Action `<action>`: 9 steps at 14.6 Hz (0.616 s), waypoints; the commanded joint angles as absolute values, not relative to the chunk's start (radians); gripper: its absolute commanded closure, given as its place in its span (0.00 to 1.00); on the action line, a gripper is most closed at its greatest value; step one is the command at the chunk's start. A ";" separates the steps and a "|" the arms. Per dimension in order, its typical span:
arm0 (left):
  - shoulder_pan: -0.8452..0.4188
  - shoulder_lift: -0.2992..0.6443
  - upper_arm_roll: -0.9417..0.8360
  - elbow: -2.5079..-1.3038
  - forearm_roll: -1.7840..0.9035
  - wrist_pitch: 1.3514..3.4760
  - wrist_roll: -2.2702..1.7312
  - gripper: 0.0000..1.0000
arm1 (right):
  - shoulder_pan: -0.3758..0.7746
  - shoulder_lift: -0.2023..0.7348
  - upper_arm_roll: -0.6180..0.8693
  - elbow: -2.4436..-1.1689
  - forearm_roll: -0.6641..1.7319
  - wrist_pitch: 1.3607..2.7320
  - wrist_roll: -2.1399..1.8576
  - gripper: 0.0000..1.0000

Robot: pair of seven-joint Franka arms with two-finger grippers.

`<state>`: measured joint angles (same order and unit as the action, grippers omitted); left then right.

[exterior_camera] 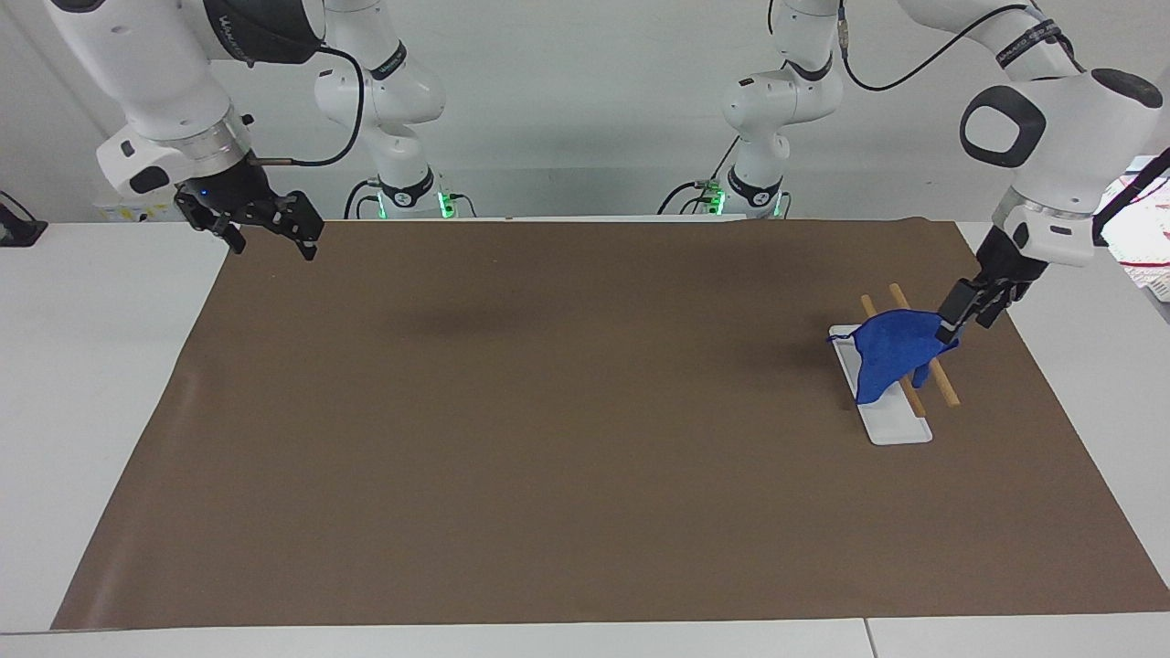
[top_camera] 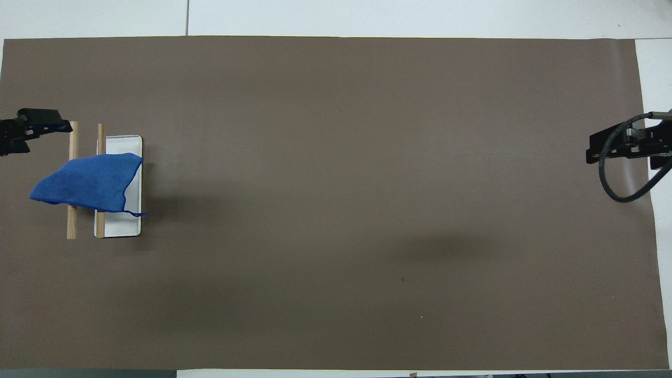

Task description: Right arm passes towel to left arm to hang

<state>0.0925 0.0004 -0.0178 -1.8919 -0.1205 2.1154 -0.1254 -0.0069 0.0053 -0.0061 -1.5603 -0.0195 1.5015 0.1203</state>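
Observation:
The blue towel [exterior_camera: 891, 352] [top_camera: 89, 181] hangs draped over two wooden rods [exterior_camera: 943, 388] [top_camera: 72, 226] that stand above a white tray [exterior_camera: 896, 429] [top_camera: 123, 226], toward the left arm's end of the table. Its thin loop [exterior_camera: 836, 338] [top_camera: 137, 213] trails off one corner over the tray. My left gripper [exterior_camera: 969, 309] [top_camera: 31, 131] is open, up in the air beside the towel's upper end, with nothing held. My right gripper [exterior_camera: 274, 245] [top_camera: 590, 149] waits open and empty above the mat's edge at the right arm's end.
A brown mat [exterior_camera: 548, 411] [top_camera: 336, 210] covers most of the white table [exterior_camera: 91, 366]. Some red-and-white items [exterior_camera: 1143, 247] lie off the mat at the left arm's end.

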 commanded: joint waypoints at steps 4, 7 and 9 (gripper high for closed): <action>-0.014 0.035 -0.009 -1.717 -0.066 1.854 -0.031 0.00 | -0.009 -0.005 0.005 -1.566 -0.031 1.497 0.120 0.00; -0.015 0.015 -0.011 -1.664 -0.066 1.714 0.021 0.00 | -0.009 -0.005 0.005 -1.566 -0.031 1.499 0.121 0.00; -0.015 -0.014 -0.011 -1.664 -0.069 1.666 0.041 0.00 | -0.012 -0.005 0.005 -1.566 -0.029 1.499 0.120 0.00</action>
<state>-0.0068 0.0085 -0.0202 -1.6799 -0.0874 1.7286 0.0064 -0.0054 0.0053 -0.0007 -1.5603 -0.0195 1.5015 0.1203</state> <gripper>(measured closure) 0.000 0.000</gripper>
